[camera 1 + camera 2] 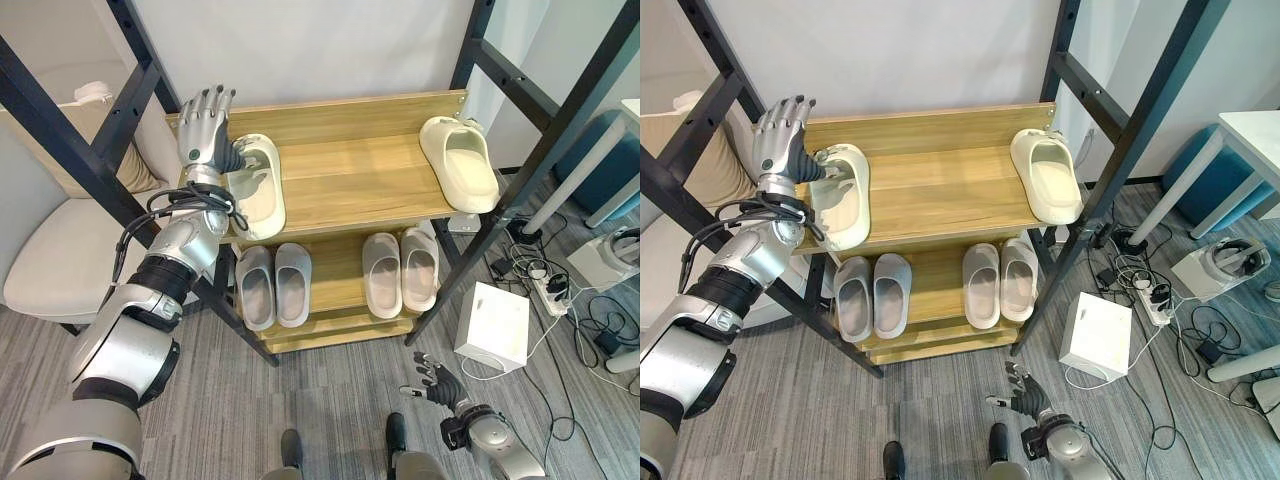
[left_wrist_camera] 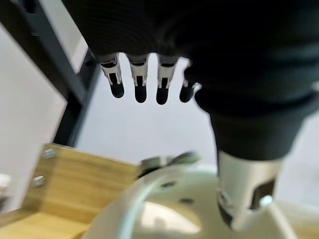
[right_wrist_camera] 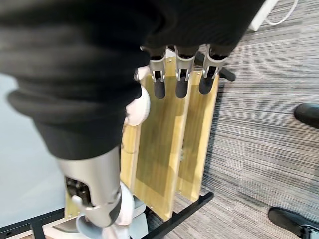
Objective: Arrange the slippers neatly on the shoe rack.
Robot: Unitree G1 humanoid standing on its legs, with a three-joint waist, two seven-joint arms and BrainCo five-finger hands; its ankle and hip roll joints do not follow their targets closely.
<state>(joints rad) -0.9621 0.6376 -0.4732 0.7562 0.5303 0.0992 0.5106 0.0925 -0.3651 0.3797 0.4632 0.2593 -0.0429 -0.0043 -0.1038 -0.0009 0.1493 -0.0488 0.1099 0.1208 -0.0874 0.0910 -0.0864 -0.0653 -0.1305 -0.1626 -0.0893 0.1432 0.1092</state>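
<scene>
reaching over the rack's point(image 1: 345, 185) top shelf, the left hand point(image 1: 205, 125) has fingers straight and its thumb down against the left cream slipper point(image 1: 257, 187), likely to nudge it. its mate point(image 1: 459, 162) lies well apart at the right end, so the pair looks unpaired. two grey pairs point(image 1: 272, 285) point(image 1: 400, 270) sit side by side below. the right hand point(image 1: 437, 381) hangs low, fingers relaxed.

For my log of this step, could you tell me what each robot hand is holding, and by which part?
Nothing is gripped. The left robot hand is open, thumb resting on the cream slipper beside it. The right robot hand hangs empty.
</scene>
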